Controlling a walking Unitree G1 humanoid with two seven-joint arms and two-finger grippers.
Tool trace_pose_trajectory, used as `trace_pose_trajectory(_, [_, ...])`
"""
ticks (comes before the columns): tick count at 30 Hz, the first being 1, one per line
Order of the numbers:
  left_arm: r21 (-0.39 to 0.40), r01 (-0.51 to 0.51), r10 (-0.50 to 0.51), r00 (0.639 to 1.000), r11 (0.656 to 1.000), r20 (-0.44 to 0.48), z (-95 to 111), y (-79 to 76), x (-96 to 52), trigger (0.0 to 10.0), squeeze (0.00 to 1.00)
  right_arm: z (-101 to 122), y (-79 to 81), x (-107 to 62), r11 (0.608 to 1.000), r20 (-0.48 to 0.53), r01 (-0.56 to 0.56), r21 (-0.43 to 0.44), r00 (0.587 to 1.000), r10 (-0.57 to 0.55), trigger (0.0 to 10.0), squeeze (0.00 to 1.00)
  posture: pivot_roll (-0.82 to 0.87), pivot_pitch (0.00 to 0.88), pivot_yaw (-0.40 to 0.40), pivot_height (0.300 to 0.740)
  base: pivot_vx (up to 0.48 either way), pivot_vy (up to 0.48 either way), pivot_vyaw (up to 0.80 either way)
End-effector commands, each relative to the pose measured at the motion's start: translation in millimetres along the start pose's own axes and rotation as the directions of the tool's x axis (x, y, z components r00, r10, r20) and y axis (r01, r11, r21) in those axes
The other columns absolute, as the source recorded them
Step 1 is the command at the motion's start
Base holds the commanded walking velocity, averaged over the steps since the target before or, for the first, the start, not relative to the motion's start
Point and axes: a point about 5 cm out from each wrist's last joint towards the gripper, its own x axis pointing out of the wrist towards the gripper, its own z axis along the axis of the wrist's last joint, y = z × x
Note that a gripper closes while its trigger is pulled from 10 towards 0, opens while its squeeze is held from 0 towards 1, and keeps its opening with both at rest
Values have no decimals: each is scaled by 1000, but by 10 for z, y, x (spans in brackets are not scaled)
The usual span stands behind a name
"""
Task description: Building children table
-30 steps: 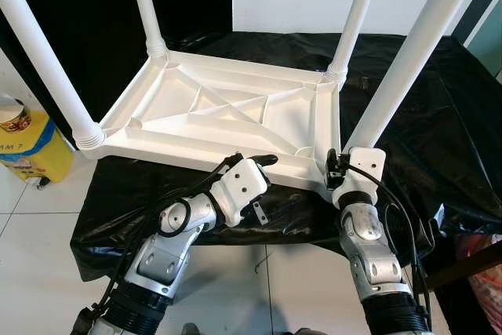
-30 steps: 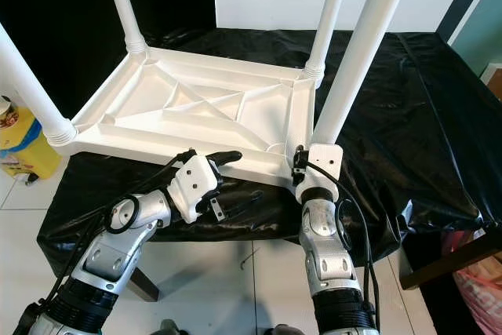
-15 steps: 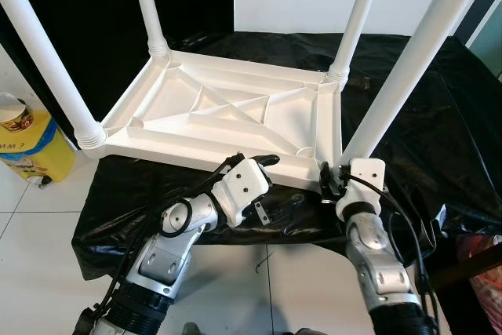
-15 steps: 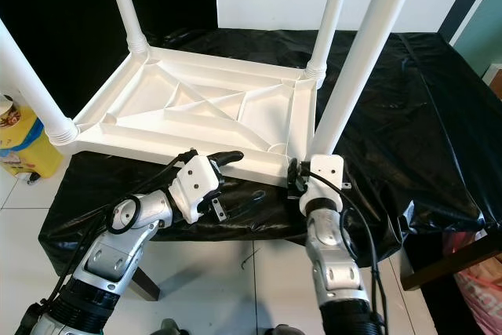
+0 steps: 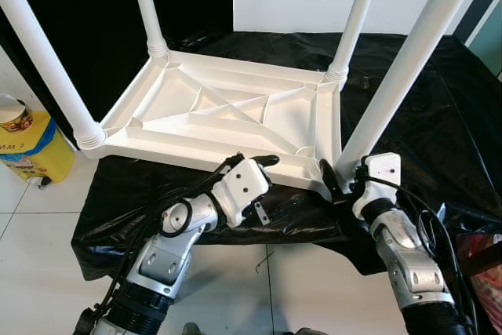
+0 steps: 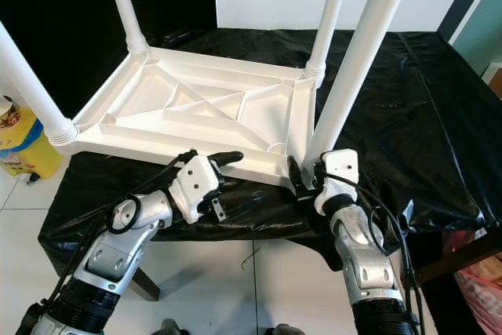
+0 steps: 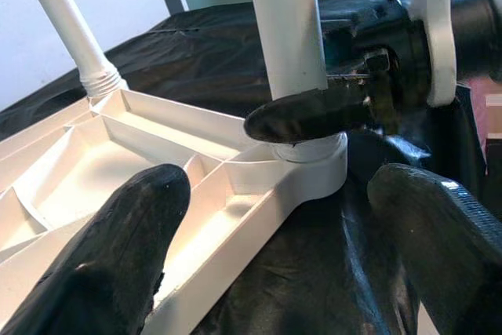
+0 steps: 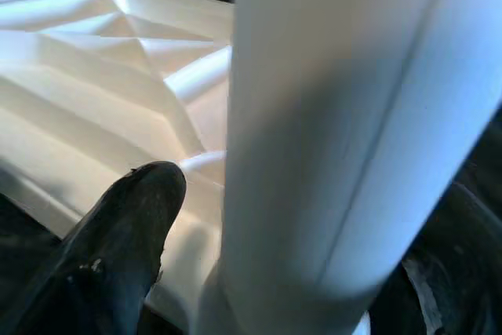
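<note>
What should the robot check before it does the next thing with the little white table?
1. Tabletop lying upside down on the black cloth: ok.
2. Four white legs standing up from the corners: ok.
3. Near right leg seated fully in its socket: cannot tell, the right gripper hides part of the joint.
4. Right gripper around the base of that leg, one finger on each side: ok; firmly clamped: cannot tell.
5. Left gripper steadying the tabletop's near edge: not ok, it is open and holding nothing.
6. Near edge set back from the front of the cloth-covered surface: ok.
</note>
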Motion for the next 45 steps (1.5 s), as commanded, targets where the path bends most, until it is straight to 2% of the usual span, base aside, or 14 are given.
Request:
trace_pose_trajectory(1, [12,-34,34,999,999,-4,-7,11,11,10000,0,-29,35,7,998,-3,-56,12,998,56,10000,243,-26,57,-41,740,0,0,0])
trace_pose_trajectory(2, [13,-35,35,999,999,-5,-9,12,7,10000,0,-30,45,25,996,-6,-85,7,996,85,10000,0,-25,58,-41,740,0,0,0])
trace_pose_trajectory(9, [16,-41,41,999,999,-8,-9,16,6,10000,0,-66,67,110,989,-34,-148,-24,988,147,9765,0,-15,53,-46,740,0,0,0])
trace_pose_trajectory(10, [17,-42,42,999,999,-7,-7,18,5,10000,0,-69,69,118,988,-37,-154,-26,987,153,4824,0,-15,53,-46,740,0,0,0])
trace_pose_trajectory(11, [17,-42,42,999,999,-7,-7,18,5,10000,0,-69,69,118,988,-37,-154,-26,987,153,4824,0,-15,53,-46,740,0,0,0])
trace_pose_trajectory(12, [18,-44,44,999,999,-8,-6,22,1,10000,0,-74,65,122,987,-40,-159,-26,987,158,863,0,-13,53,-47,740,0,0,0])
trace_pose_trajectory(13, [18,-44,44,999,999,-8,-6,22,1,10000,0,-74,65,122,987,-40,-159,-26,987,158,863,0,-13,53,-47,740,0,0,0])
trace_pose_trajectory(14, [19,-46,46,999,999,-8,-6,25,-5,10000,0,-88,56,117,987,-47,-161,-27,986,160,0,0,-12,54,-47,740,0,0,0])
trace_pose_trajectory(26, [20,-46,46,999,999,-5,-2,28,0,10000,0,-186,28,74,989,-82,-149,-19,986,147,0,0,-17,51,-42,740,0,0,0])
trace_pose_trajectory(27, [21,-45,45,999,999,-5,-2,29,0,10000,0,-203,30,66,991,-86,-136,-12,987,134,4353,0,-18,53,-42,740,0,0,0])
trace_pose_trajectory(28, [22,-44,44,999,999,-5,-3,28,-2,10000,0,-223,33,61,993,-90,-116,-6,989,115,10000,0,-18,54,-42,740,0,0,0])
trace_pose_trajectory(41, [16,-39,39,999,999,-7,-9,2,-3,10000,0,-264,56,41,996,-111,84,6,990,-83,10000,0,-21,62,-40,740,0,0,0])
trace_pose_trajectory(42, [16,-37,37,999,999,-6,-6,0,-1,10000,0,-278,46,39,989,-121,150,9,982,-148,10000,0,-22,62,-39,740,0,0,0])
trace_pose_trajectory(45, [16,-36,36,999,999,-4,-3,1,6,10000,0,-290,44,35,978,-130,207,20,971,-203,10000,0,-24,61,-38,740,0,0,0])
